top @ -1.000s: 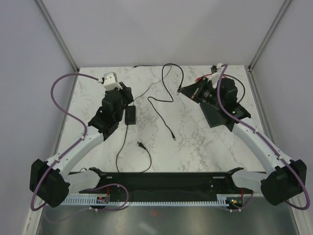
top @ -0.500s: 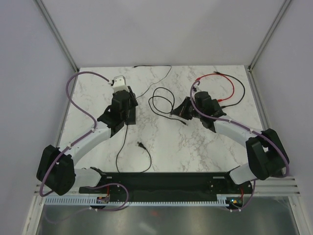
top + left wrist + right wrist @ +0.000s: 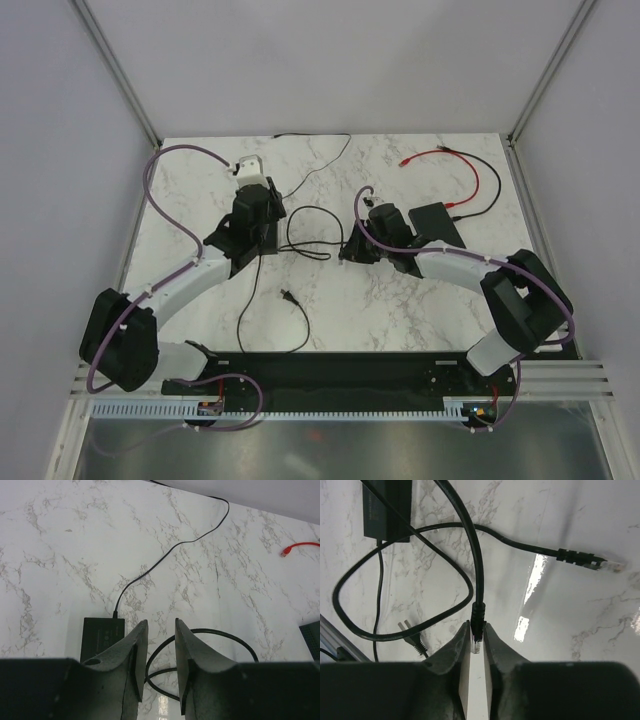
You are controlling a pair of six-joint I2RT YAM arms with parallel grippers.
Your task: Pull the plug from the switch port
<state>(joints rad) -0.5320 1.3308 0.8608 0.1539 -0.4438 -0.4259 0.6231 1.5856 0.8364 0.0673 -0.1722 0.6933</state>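
Observation:
The switch, a flat black box (image 3: 437, 220), lies right of centre; its edge shows in the left wrist view (image 3: 312, 640). Its ports are not visible. My right gripper (image 3: 347, 252) is left of the box, low over the table, shut (image 3: 477, 630) on the clear-tipped plug (image 3: 477, 641) of a black cable (image 3: 310, 235). The cable loops across the table (image 3: 400, 590). Its other plug (image 3: 592, 562) lies loose on the table. My left gripper (image 3: 262, 228) is open and empty (image 3: 161, 625) over the cable loop.
A small black power adapter (image 3: 102, 635) sits under my left gripper, also in the right wrist view (image 3: 387, 507). Its thin cord ends in a two-prong plug (image 3: 285, 295). A red cable (image 3: 470, 170) curves at the back right, one end near the switch.
My right gripper has moved from the back right toward the table's middle, dragging the black cable with it. The switch box now lies uncovered. My left gripper has shifted slightly right.

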